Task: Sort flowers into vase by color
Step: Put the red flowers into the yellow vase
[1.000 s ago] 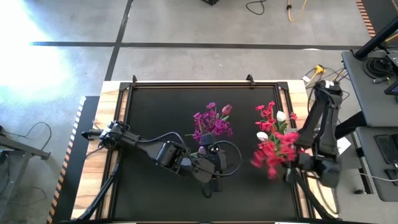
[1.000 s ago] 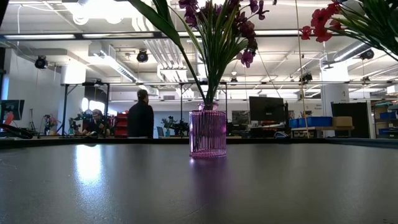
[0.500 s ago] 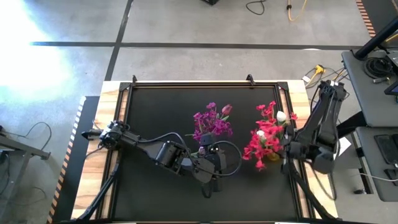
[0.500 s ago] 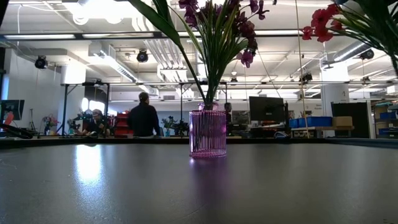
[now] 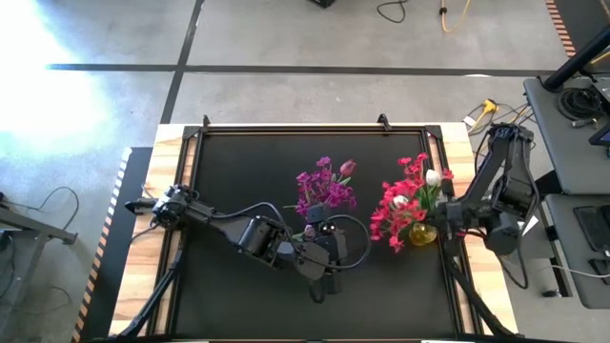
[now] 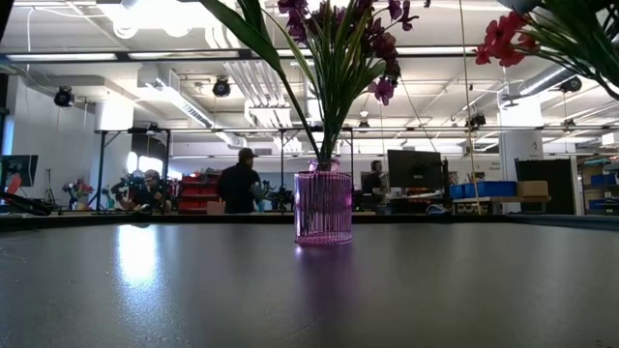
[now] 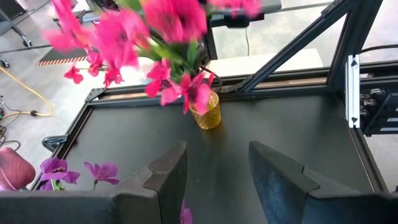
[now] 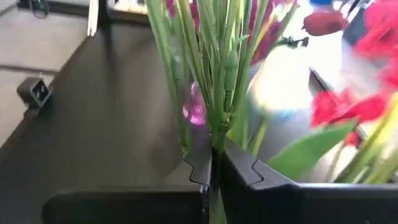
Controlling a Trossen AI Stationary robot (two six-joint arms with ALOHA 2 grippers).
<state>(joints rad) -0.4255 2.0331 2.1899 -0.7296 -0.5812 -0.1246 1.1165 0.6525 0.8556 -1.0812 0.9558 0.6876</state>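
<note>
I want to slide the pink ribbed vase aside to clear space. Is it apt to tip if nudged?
Probably, if pushed high. The pink ribbed vase is narrow and upright, and its purple flowers rise well above the rim, so the load looks top-heavy. Its flat base sits on the dark table, so a low, slow push seems safer.

Ribbed glass vase (image 6: 323, 205), glossy tabletop (image 6: 193, 290)
</note>
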